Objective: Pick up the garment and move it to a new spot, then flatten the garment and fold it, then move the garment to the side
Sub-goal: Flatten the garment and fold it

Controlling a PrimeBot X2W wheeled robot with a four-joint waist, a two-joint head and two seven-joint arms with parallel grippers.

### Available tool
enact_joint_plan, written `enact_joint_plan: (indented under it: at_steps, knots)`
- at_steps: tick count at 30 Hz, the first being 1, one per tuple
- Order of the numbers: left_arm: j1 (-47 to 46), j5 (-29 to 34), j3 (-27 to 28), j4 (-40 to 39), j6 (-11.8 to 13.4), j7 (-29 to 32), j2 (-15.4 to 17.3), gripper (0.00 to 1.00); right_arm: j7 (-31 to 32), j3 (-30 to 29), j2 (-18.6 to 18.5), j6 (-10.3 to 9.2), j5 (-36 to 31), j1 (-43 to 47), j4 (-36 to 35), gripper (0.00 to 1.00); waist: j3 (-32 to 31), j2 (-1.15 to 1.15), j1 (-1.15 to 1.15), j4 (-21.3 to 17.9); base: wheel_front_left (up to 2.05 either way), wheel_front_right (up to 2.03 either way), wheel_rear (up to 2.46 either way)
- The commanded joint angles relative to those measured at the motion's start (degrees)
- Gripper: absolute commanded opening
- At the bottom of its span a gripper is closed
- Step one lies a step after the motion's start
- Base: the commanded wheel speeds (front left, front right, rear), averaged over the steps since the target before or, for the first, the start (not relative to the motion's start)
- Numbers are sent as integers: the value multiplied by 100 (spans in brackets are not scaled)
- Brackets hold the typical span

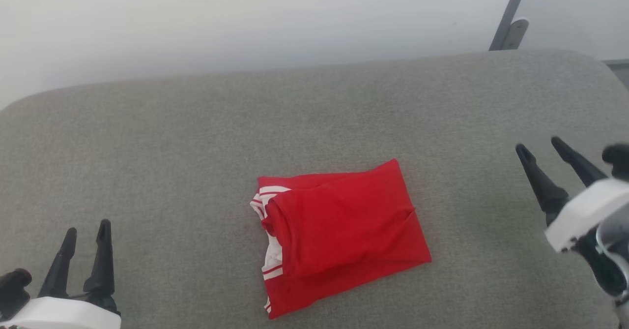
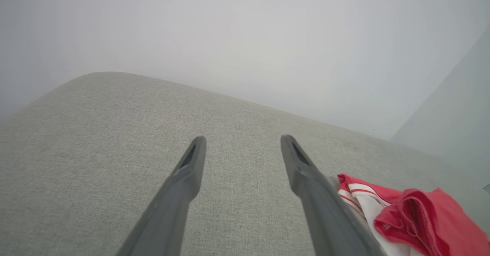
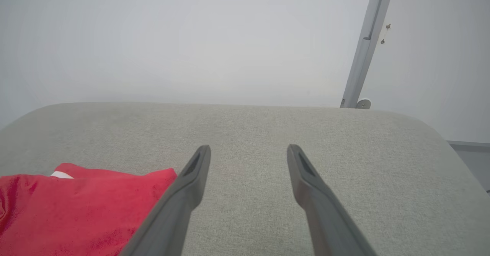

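Nearest the robot, at about 8 o'clock in the head view, the left gripper (image 1: pixel 87 226) hangs over the grey fabric cushion (image 1: pixel 196 147), its two dark fingers pointing toward 12 o'clock. They are spread wide apart with nothing between them. The left wrist view shows the same gap, with bare cushion weave under the tips. A little farther in, at about 6 o'clock from the middle of the head view, the garment (image 1: pixel 339 235) lies on the cushion as a folded, roughly rectangular red packet. It is turned slightly, so its far corner points toward 1 o'clock. Red-and-white striped trim and a strip of white cloth show along its 9 o'clock edge, and the rest of the top face is plain red with a few soft creases. Neither gripper touches the garment, which lies between the two and well apart from each. In the left wrist view its trimmed edge appears at 4 o'clock, just beside the right-hand finger. In the right wrist view its red cloth sits at 8 o'clock, partly behind the left-hand finger. Farther out, at about 3 o'clock in the head view, the right gripper (image 1: pixel 537 143) is held above the cushion, fingers slanting toward 11 o'clock, fully parted and empty. Beyond the cushion's rounded far edge stands a pale wall (image 1: pixel 245 19). A grey metal post (image 1: pixel 511 12) rises against it at 1 o'clock.
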Motion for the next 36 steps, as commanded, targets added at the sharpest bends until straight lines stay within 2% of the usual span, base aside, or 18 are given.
enact_joint_plan:
  at_steps: [1,6,14,36]
  knots:
    - [75,-28,24,-16,-11,-23,9,100,-146,11,-12,0,-71,90,58,100,-40,0,0,-31,0,0,0]
    - [189,-27,17,-6,-11,-23,31,100,-722,-5,50,0,-163,347,299,100,-134,0,0,-77,0,0,0]
    - [358,18,96,40,-11,-24,36,100,-1200,-59,200,1,-269,631,453,100,-229,0,0,-98,0,0,0]
    - [511,67,379,200,-11,-23,18,100,-1539,-172,326,0,-236,936,622,100,-346,0,0,103,0,0,0]
